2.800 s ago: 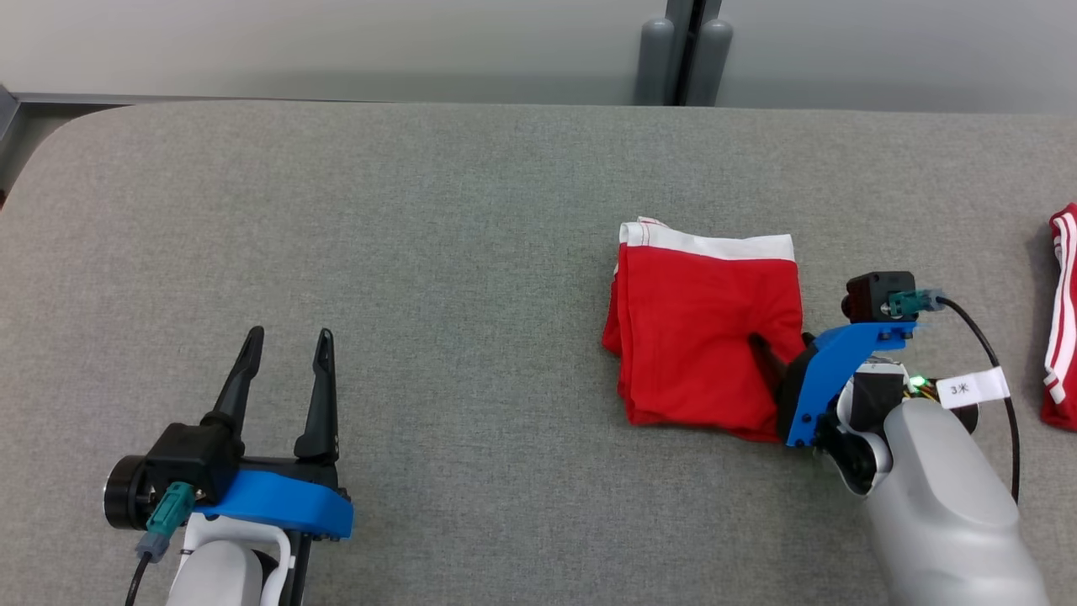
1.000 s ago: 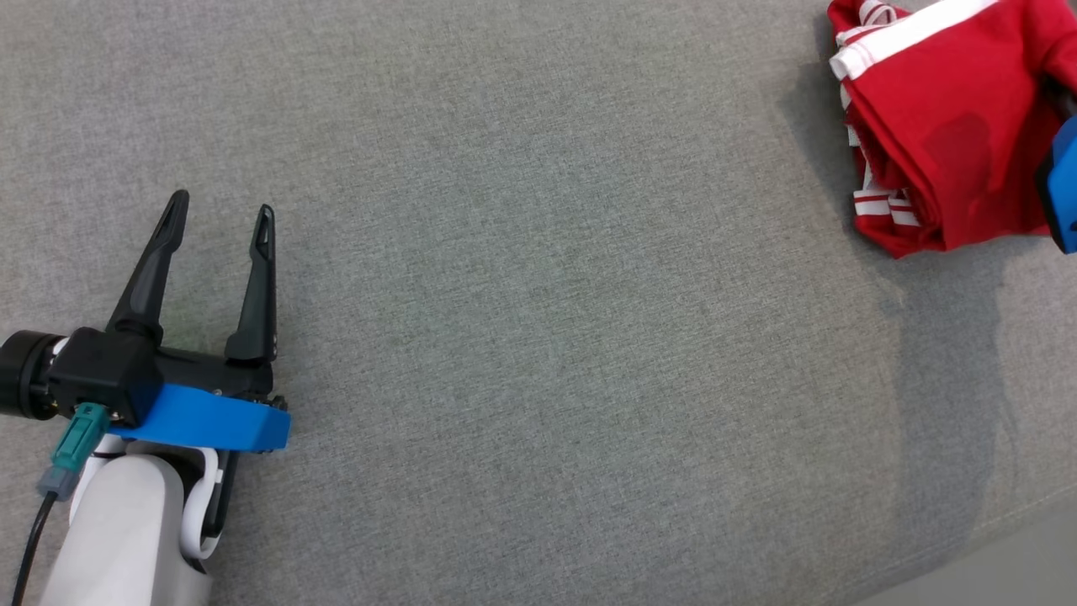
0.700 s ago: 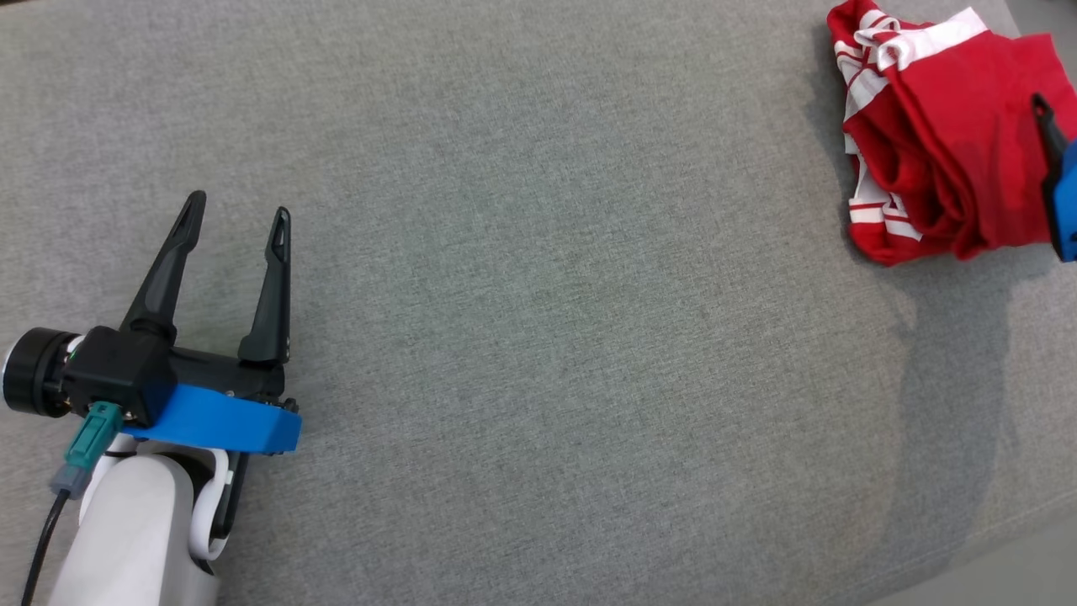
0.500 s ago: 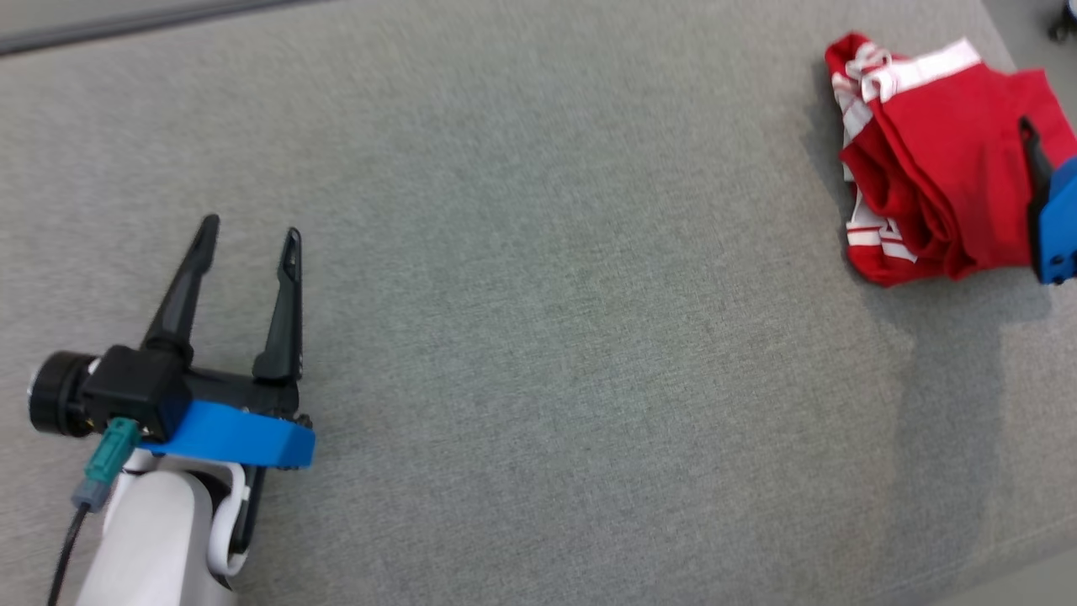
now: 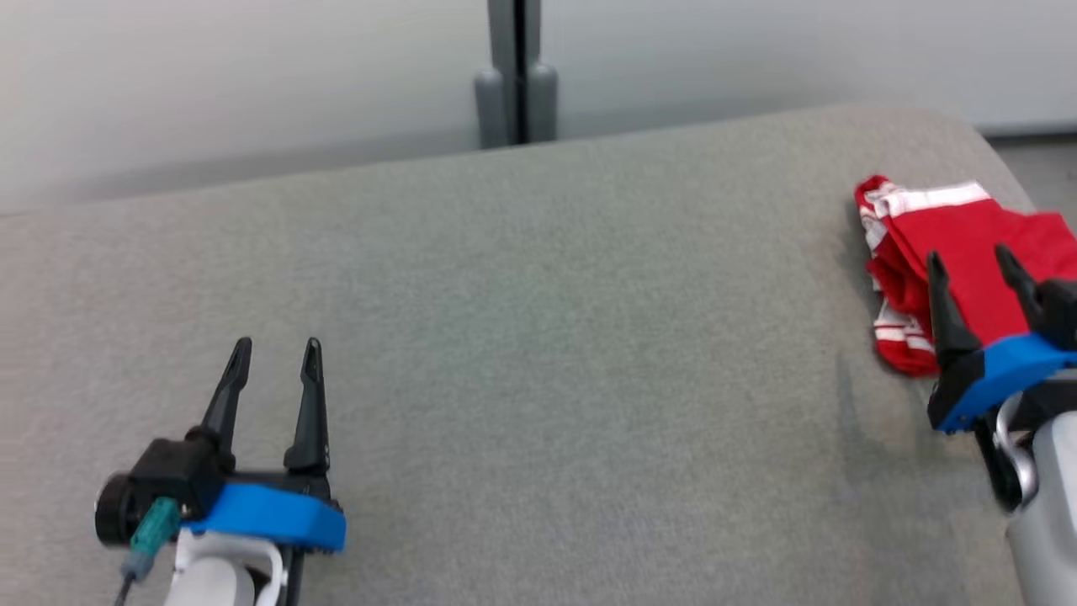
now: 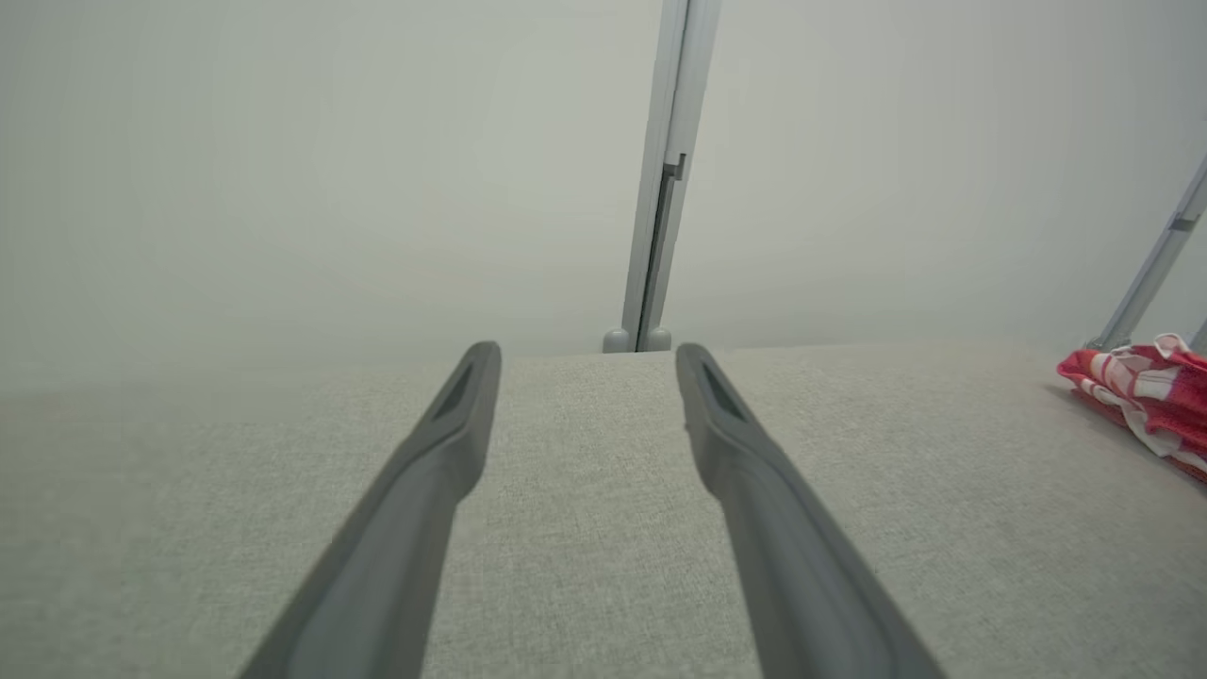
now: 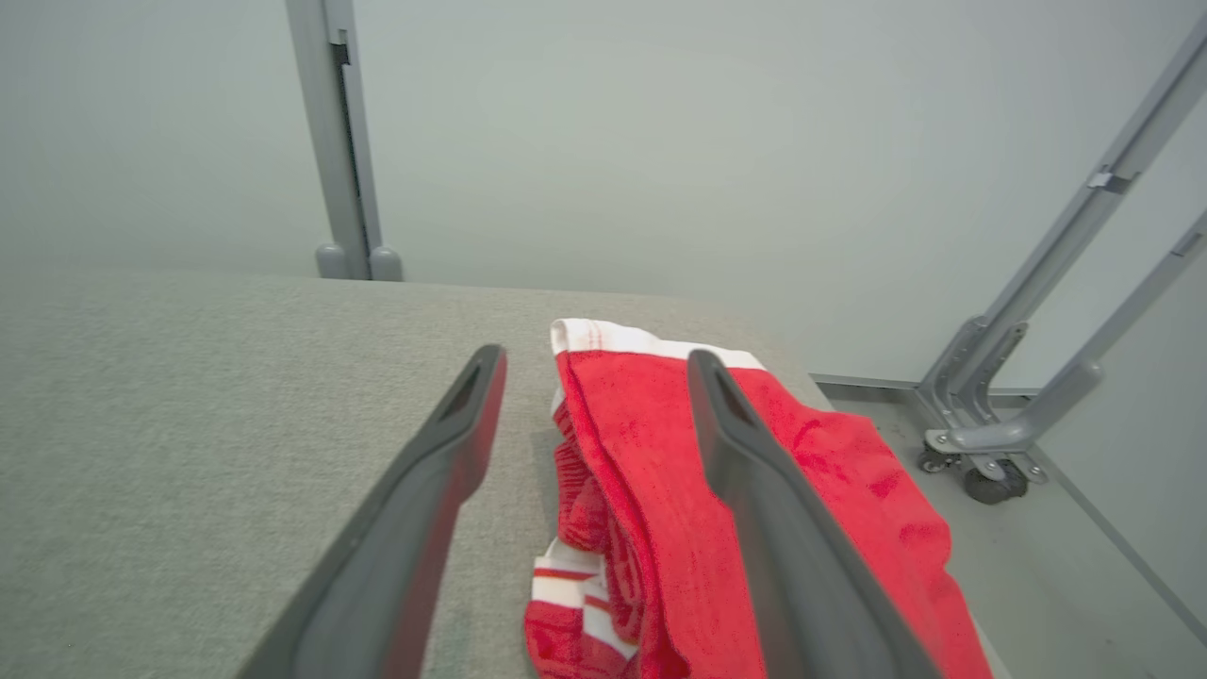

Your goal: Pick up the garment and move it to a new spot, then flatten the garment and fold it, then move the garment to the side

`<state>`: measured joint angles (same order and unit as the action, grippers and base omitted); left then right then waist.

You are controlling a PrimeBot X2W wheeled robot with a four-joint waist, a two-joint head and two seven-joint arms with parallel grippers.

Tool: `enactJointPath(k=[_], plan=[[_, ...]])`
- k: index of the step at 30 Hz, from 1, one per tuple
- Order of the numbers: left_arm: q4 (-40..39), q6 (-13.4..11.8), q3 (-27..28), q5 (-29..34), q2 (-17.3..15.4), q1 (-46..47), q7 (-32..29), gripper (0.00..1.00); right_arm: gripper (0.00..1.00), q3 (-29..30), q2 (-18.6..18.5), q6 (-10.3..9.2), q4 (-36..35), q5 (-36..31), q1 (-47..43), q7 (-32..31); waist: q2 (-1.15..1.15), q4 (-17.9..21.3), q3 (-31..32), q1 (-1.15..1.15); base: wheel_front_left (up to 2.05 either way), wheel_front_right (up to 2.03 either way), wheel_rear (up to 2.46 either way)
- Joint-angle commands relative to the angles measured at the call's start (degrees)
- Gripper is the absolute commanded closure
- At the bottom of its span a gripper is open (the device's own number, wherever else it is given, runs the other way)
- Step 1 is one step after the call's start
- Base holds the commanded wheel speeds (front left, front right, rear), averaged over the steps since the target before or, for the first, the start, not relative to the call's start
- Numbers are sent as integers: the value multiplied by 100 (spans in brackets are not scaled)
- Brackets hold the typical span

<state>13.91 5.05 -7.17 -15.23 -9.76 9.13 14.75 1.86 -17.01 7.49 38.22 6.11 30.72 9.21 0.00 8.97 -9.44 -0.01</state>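
a grey padded table runs back to a pale wall. the red garment lies bunched at its far right corner. the right gripper hovers at the garment's near side, fingers spread and gripping nothing. the left gripper, also spread, sits near left.

1. Your left pincer sits low on the left of the head view. Its fingers are spread apart, tips pointing up the frame, away from the body.
2. The left bracket, blue, runs across the pincer base. A black camera block sits on its outer side, and the pale left forearm is at the bottom edge.
3. Your right pincer is at the right edge. Its fingers are also spread, leaning slightly left.
4. The right bracket, blue, sits under those fingers. The grey right forearm runs off the lower right corner.
5. In each wrist view, that pincer's fingers stand well apart.
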Motion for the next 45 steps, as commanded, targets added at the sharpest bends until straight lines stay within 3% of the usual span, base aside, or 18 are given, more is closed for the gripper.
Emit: enactJointPath(k=[1, 9, 16, 45], plan=[[47, -19, 33, -37, 48, -117, 34, 0, 0, 149, 152, 2, -412, 50, -440, -47, 0, -119, 130, 1, 0, 0, 0], [230, 57, 144, -128, 220, -502, 47, 0, 0, 589, 927, 2, -2521, 11, -2125, -441, 0, -581, 612, 1, 0, 0, 0], [301, 112, 251, -113, 319, -728, 48, 0, 0, 481, 1250, 2, -3417, 31, -2935, -650, 0, -766, 841, 1, 0, 0, 0], [430, 228, 428, 51, 460, -906, 50, 0, 0, 476, 1411, 2, -2860, -97, -2977, -420, 0, -779, 924, 1, 0, 0, 0]])
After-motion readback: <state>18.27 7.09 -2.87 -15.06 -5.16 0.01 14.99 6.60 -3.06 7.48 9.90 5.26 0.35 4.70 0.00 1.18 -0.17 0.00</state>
